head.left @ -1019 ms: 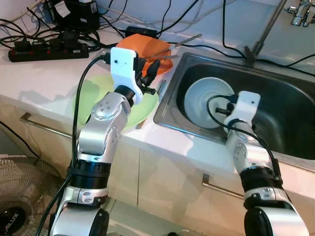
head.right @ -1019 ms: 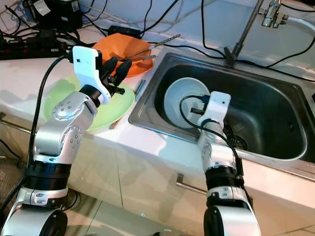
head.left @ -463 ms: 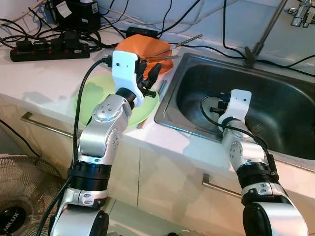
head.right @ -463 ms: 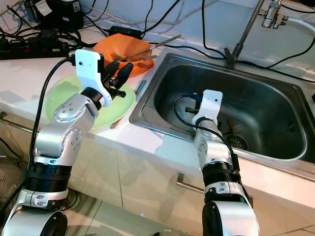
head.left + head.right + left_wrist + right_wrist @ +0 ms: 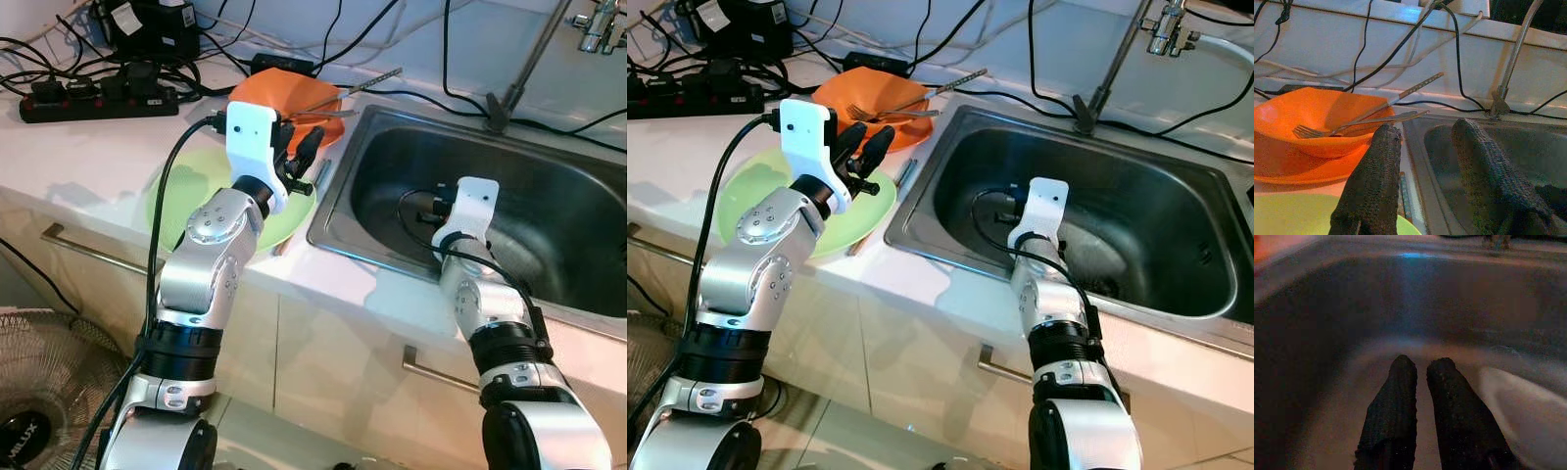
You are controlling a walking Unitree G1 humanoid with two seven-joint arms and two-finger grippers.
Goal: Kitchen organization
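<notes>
The white bowl [image 5: 1528, 416], a second ago tilted up in front of the right gripper [image 5: 1422, 367], now shows as a pale shape low in the sink [image 5: 549, 176], just beside the slightly open, empty jaws. It appears to have been set down there, so the sink step is probably done. The left gripper [image 5: 1422, 132] hovers with jaws released over the green plate [image 5: 181, 196], near the orange bowl [image 5: 1308, 112] holding a fork [image 5: 1352, 126]. The counter [image 5: 88, 147] is white and cable-strewn, with a power strip [image 5: 98, 98] at the back, and a fan [image 5: 49, 362] stands on the floor.
</notes>
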